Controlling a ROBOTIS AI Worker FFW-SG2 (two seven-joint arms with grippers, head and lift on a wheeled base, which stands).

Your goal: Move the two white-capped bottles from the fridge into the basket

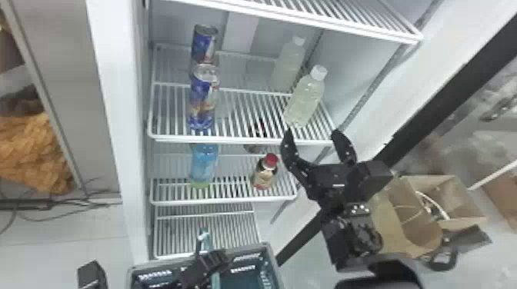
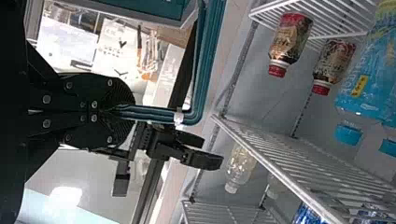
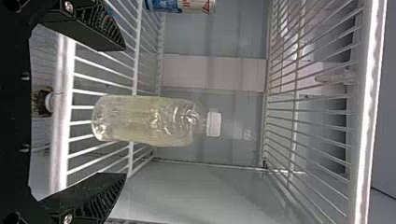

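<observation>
The fridge (image 1: 115,84) stands open, with the basket (image 1: 271,258) low in front of it. The right gripper (image 1: 313,132) is at the middle shelf's front edge, its fingers spread wide, still short of the nearer white-capped bottle (image 1: 306,100) and touching neither flank. The left gripper (image 1: 209,265) pinches the basket's teal handle (image 2: 154,113) between its fingers. A blue bottle (image 1: 204,163) stands one shelf below. Both white-capped bottles are upright on the middle shelf, the farther one (image 1: 289,65) behind (cloudy pale stuff, both). Blue cans (image 1: 202,96) stand left of them; smallest, a red-capped bottle (image 1: 265,173) sits lower.
</observation>
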